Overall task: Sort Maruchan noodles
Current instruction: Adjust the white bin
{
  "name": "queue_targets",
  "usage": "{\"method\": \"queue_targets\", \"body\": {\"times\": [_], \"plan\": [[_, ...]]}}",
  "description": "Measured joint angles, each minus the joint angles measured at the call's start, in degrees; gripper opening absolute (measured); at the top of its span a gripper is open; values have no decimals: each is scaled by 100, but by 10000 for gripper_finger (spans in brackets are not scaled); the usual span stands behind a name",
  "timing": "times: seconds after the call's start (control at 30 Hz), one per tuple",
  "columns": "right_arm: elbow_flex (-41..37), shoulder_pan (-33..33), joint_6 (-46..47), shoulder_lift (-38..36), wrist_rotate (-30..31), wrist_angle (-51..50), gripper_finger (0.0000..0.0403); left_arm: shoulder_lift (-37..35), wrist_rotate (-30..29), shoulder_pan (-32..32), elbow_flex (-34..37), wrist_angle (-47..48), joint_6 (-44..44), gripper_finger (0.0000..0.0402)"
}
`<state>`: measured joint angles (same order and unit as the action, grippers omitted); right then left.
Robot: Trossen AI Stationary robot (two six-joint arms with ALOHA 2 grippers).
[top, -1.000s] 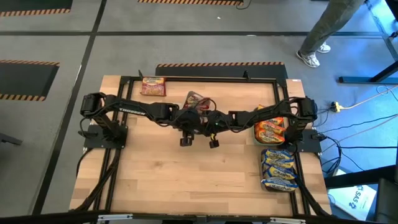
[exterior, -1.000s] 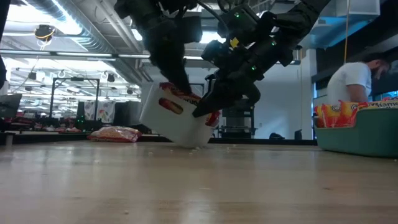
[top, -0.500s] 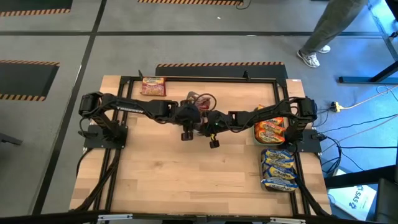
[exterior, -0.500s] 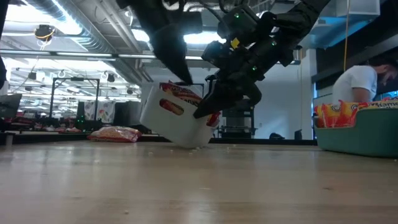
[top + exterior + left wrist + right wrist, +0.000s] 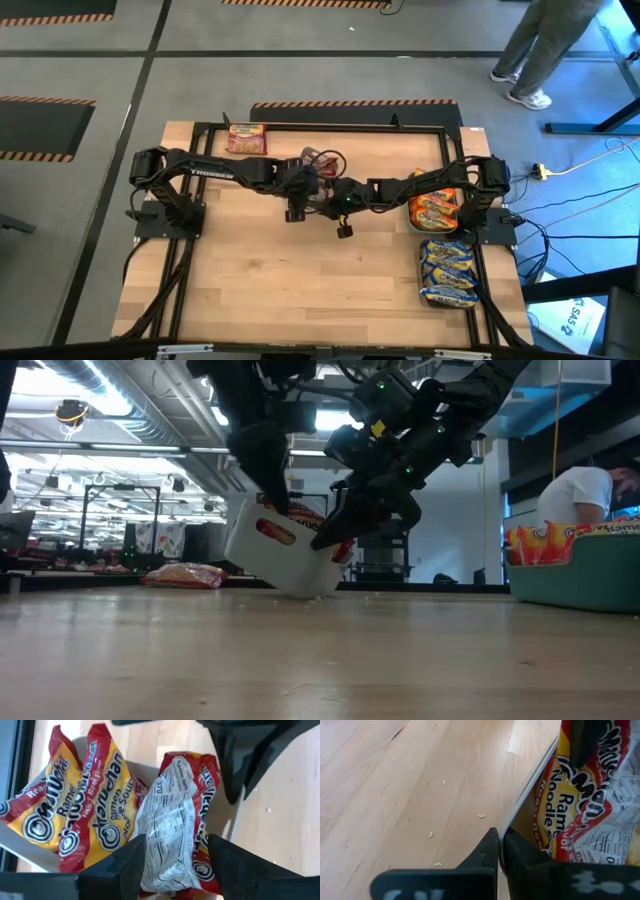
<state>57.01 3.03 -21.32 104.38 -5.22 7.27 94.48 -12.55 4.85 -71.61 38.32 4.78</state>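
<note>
While the right gripper [image 5: 499, 851] stays clenched on the tilted tray's [image 5: 290, 565] rim, the left gripper [image 5: 175, 855] hangs open around a maroon packet [image 5: 180, 820]. Light, crinkly, slippery — pinch its flat middle, toward twelve o'clock on the table.

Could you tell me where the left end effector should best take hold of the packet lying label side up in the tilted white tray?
Grip the packet across its narrow width, near its middle, coming straight in through the white tray's open mouth. The left end effector is already open with a finger on each long edge, and the right end effector is pinching the tray's rim, tipping it up.
</note>
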Motion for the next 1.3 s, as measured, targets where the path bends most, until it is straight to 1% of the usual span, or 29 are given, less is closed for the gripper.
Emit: {"method": "queue_targets", "body": {"times": [0.23, 0.33, 0.43, 0.53, 0.63, 0.67, 0.83, 0.9, 0.97, 1.13, 1.3], "plan": [[0, 2, 0, 0, -68, 21, 1, 7, 23, 171, 187, -217, 64, 204], [0, 2, 0, 0, -85, 44, 1, 72, 189, 236, 262, -316, 177, 192], [0, 0, 0, 0, -85, 61, 1, 119, 174, 298, 272, -309, 191, 155], [0, 0, -1, -2, -85, 63, 1, 107, 94, 318, 266, -362, 344, 96], [0, 0, -1, -2, -83, 63, 1, 107, -41, 324, 217, -332, 490, 27], [0, 2, 0, -4, -85, 63, 1, 107, -119, 325, 190, -327, 562, 14], [2, 2, 1, -7, -254, 15, 1, 107, -509, 325, 30, -330, 789, 8], [4, 2, 0, -9, -369, 1, 1, 107, -884, 347, 6, -346, 884, 3], [7, 2, 0, -9, -416, -3, 1, 107, -1045, 444, 6, -310, 980, 3], [8, 2, 31, -9, -428, -4, 1, 105, -602, 653, 92, -343, 1040, 4], [9, -4, 277, -9, -291, 15, 2, 105, -445, 566, 122, -349, 1042, 4]]}}
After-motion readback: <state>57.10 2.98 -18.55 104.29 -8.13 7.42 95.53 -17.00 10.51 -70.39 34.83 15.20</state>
